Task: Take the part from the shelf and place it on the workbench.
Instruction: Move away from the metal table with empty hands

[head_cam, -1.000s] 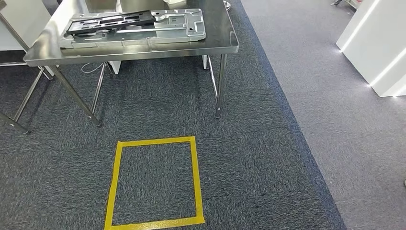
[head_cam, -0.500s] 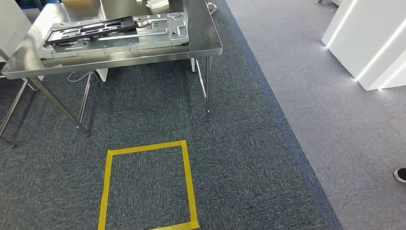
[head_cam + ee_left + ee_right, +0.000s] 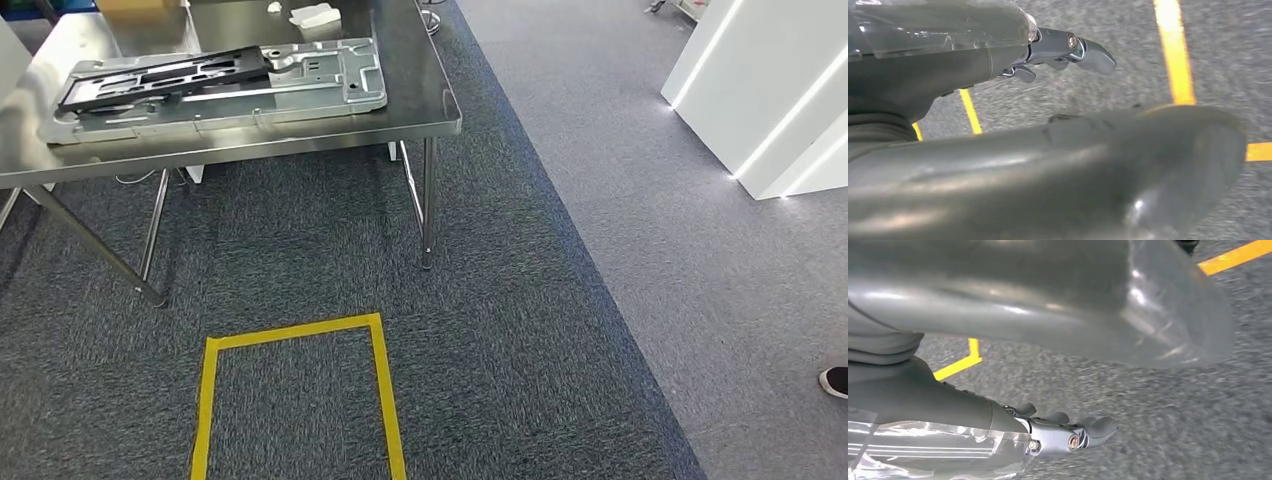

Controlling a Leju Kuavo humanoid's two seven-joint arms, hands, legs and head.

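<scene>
The camera has shifted, so the steel workbench (image 3: 420, 95) now sits further left in the head view. The flat grey stamped-metal part (image 3: 215, 85) lies on it under a black bracket (image 3: 165, 75). Both the left hand (image 3: 1068, 50) and right hand (image 3: 1068, 435) hang empty, fingers loosely extended, above yellow floor tape (image 3: 385, 390). No writing is legible.

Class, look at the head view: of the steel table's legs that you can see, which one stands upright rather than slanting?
The leg under the workbench's near right corner. It drops straight to the carpet, while the legs on the left run at a slant.
</scene>
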